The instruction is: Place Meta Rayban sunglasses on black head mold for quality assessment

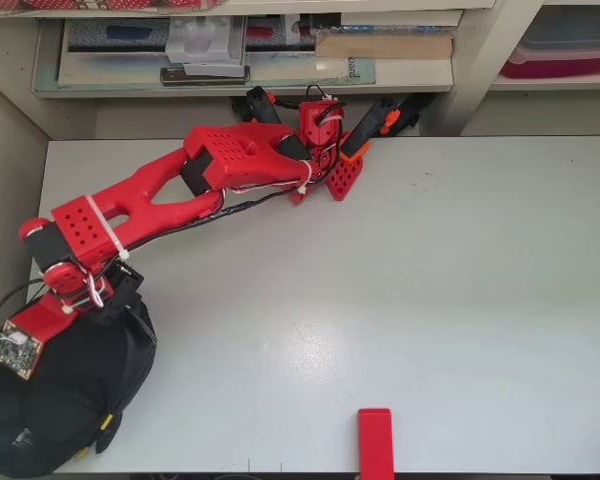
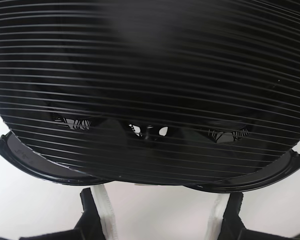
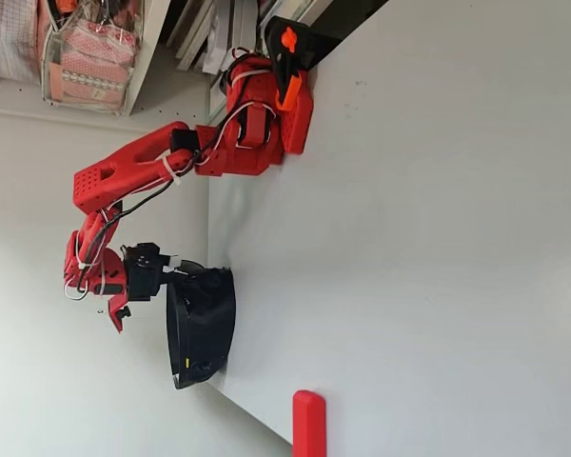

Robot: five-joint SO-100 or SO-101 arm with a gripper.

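Note:
The black head mold [image 1: 70, 400] stands at the table's front left corner in the overhead view, and its ribbed surface [image 2: 150, 75] fills the wrist view. The sunglasses lie against it. A glossy black band of their frame [image 2: 40, 167] curves along the mold's lower edge, and one yellow temple tip [image 1: 105, 423] shows at the mold's side. My gripper [image 2: 161, 194] is open just short of that band. Its white-padded fingers [image 2: 102, 210] stand far apart with only table showing between them. In the fixed view the gripper [image 3: 171, 271] hovers at the mold [image 3: 209, 324].
A small red block [image 1: 375, 440] lies at the table's front edge, right of the mold. The arm's base [image 1: 320, 150] is clamped at the back edge under shelves of boxes. The mold sits close to the table's left and front edges.

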